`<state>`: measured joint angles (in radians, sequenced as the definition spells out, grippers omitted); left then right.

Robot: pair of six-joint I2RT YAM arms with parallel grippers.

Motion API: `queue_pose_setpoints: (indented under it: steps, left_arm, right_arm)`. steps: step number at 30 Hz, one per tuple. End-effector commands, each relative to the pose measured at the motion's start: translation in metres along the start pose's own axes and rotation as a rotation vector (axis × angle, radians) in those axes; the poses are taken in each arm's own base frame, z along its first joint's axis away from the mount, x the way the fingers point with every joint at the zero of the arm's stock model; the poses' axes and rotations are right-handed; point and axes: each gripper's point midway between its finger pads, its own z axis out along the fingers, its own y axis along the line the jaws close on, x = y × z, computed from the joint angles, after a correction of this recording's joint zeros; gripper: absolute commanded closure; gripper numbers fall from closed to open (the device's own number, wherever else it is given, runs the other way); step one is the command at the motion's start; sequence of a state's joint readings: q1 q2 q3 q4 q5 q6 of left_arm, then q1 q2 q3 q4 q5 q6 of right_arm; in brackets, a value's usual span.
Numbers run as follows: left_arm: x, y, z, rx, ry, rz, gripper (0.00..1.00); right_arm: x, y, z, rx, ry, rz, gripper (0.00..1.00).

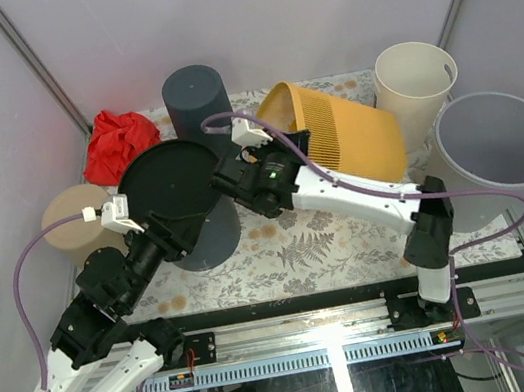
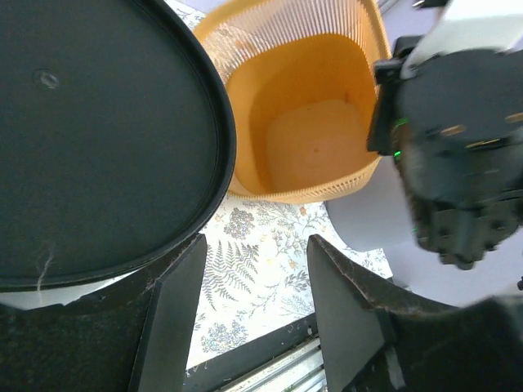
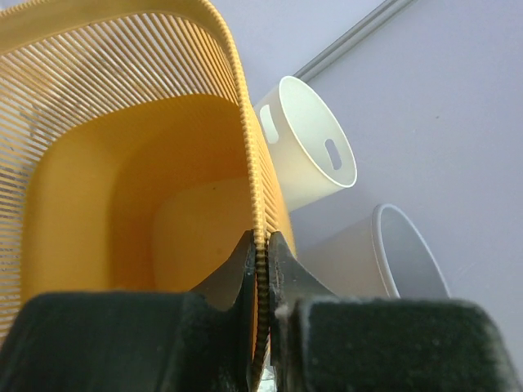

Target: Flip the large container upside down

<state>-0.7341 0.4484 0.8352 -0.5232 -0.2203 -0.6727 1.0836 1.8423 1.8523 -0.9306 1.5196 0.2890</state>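
Here the right pincer [image 3: 260, 247] pinches the rim of the orange basket [image 3: 122, 204], probably to set it upright, while the left pincer [image 2: 255, 273] hangs released nearby.

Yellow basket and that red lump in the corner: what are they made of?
The yellow basket looks like moulded plastic, matte: thin, even slats with light glowing through. The red lump is probably cloth, from its crumpled folds, though it could be paper.
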Motion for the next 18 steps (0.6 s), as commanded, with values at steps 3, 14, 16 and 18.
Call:
queue_pose_setpoints:
  steps: [3,14,16,18]
  left_arm:
    - [-0.012,-0.001,-0.007,-0.005,-0.039,0.017,0.48]
    - [-0.011,0.0,-0.007,-0.008,-0.032,0.012,0.48]
    - [-0.011,0.0,-0.008,-0.009,-0.033,0.011,0.48]
    - [-0.01,0.0,-0.007,-0.01,-0.03,0.01,0.48]
  right_arm:
    - [0.032,0.047,-0.007,-0.103,0.057,-0.035,1.0]
    - [0.039,0.076,-0.011,-0.23,0.08,0.013,0.77]
    - [0.038,0.08,-0.012,-0.257,0.083,0.033,0.69]
    - [0.037,0.081,-0.014,-0.276,0.085,0.049,0.64]
